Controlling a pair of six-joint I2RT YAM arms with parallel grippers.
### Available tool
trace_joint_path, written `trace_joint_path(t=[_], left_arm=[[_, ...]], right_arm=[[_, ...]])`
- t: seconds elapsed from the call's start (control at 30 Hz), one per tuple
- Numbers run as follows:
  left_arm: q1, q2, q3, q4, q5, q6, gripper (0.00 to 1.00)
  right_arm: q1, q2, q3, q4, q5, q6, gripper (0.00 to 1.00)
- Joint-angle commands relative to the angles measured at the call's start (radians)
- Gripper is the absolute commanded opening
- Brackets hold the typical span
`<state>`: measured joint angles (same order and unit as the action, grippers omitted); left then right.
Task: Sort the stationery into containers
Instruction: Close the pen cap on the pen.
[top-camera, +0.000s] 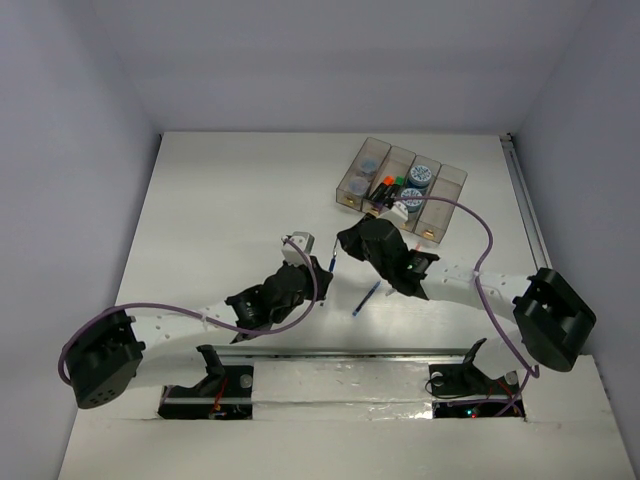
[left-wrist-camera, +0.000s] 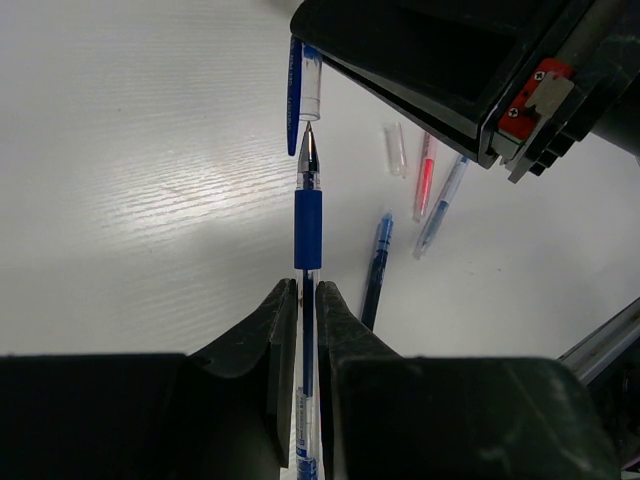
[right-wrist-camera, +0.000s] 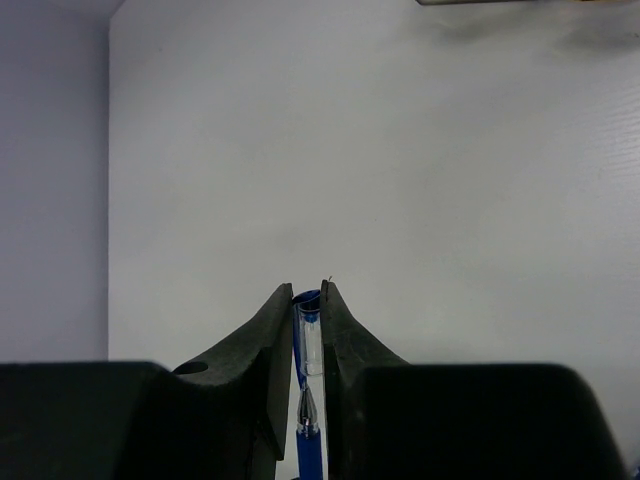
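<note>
Blue pen pinched in left claw, its cap pinched in right claw; seemingly three pens loose.

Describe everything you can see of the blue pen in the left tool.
The blue pen is slim: clear plastic barrel, blue rubbery grip sleeve, bare metal tip. The left tool pinches its barrel, above the table. Its tip sits at the mouth of a clear cap in the right tool.
</note>
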<state>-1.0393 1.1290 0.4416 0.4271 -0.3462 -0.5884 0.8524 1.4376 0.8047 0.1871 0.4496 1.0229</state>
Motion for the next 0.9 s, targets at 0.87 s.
trace_joint_path(t=[0.87], left_arm=[[0.007, -0.04, 0.017, 0.006, 0.004, 0.016, 0.0]], right_arm=[[0.019, -0.06, 0.014, 0.028, 0.046, -0.041, 0.0]])
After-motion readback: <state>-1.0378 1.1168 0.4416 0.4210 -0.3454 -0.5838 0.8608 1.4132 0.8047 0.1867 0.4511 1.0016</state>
